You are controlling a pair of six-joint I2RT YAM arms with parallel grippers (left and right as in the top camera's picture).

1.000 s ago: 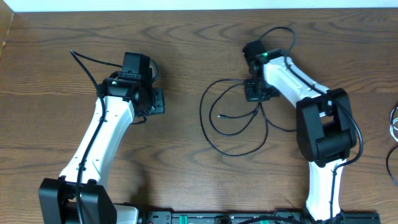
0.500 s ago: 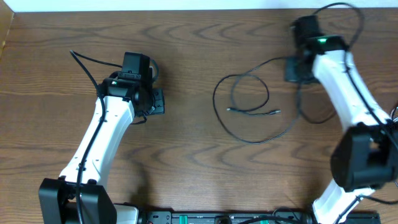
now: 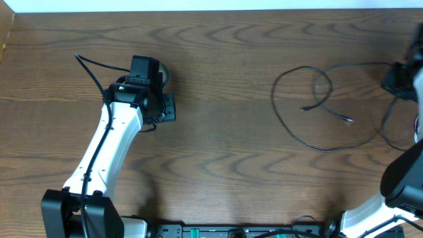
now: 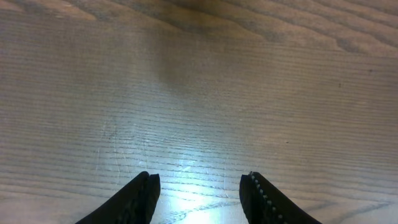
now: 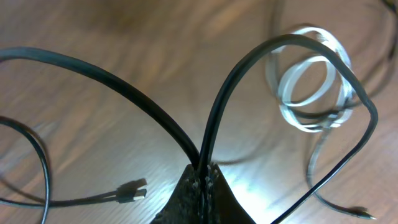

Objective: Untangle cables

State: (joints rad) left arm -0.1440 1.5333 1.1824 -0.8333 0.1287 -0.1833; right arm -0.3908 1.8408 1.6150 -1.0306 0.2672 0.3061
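Note:
The black cable (image 3: 310, 142) lies in a wide loop on the right half of the table, with its two plug ends (image 3: 305, 108) lying inside the loop. My right gripper (image 3: 398, 78) is at the far right edge, shut on a bend of the black cable (image 5: 211, 134). In the right wrist view one black plug (image 5: 132, 191) lies at the lower left. The white cable (image 5: 309, 89) lies coiled just beyond the gripper (image 5: 204, 174). My left gripper (image 4: 199, 186) is open and empty over bare wood, far from the cables (image 3: 165, 109).
The wooden table (image 3: 218, 152) fills the view. The left arm (image 3: 109, 152) stretches from the front left toward the middle left. The right arm (image 3: 403, 178) stands at the right edge. A black rail (image 3: 231, 231) runs along the front edge.
My right gripper has moved far to the right, dragging the black cable with it. The cable's loop has shifted right and spread out. The left arm has not moved.

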